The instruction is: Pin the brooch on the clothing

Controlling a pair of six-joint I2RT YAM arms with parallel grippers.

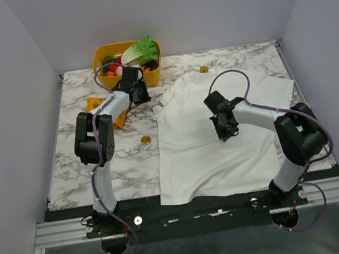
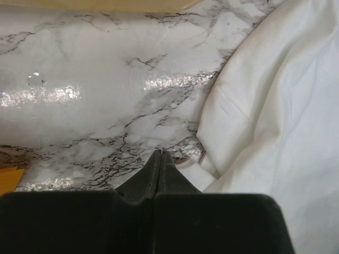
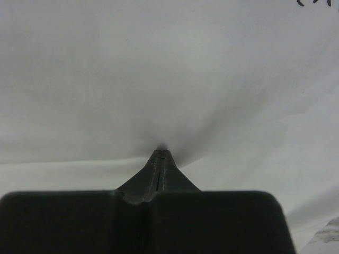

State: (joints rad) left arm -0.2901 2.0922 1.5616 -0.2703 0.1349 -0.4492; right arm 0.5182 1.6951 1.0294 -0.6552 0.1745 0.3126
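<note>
The white T-shirt (image 1: 203,141) lies spread over the middle and right of the marble table. A bit of its black print is visible in the right wrist view. The brooch (image 1: 145,141), a tiny gold disc, lies on bare marble just left of the shirt. My right gripper (image 1: 226,132) points down at the shirt's middle. In the right wrist view its fingertips (image 3: 161,154) are shut, with creases in the white cloth (image 3: 169,79) running into them. My left gripper (image 1: 141,98) is shut and empty, low over the marble near the shirt's left sleeve (image 2: 275,106). Its fingertips (image 2: 160,154) hold nothing.
A yellow basket (image 1: 100,53) of vegetables stands at the back left, just beyond my left gripper. An orange packet (image 1: 97,104) lies under the left arm. A small yellow item (image 1: 203,69) sits by the shirt's far edge. Grey walls enclose the table.
</note>
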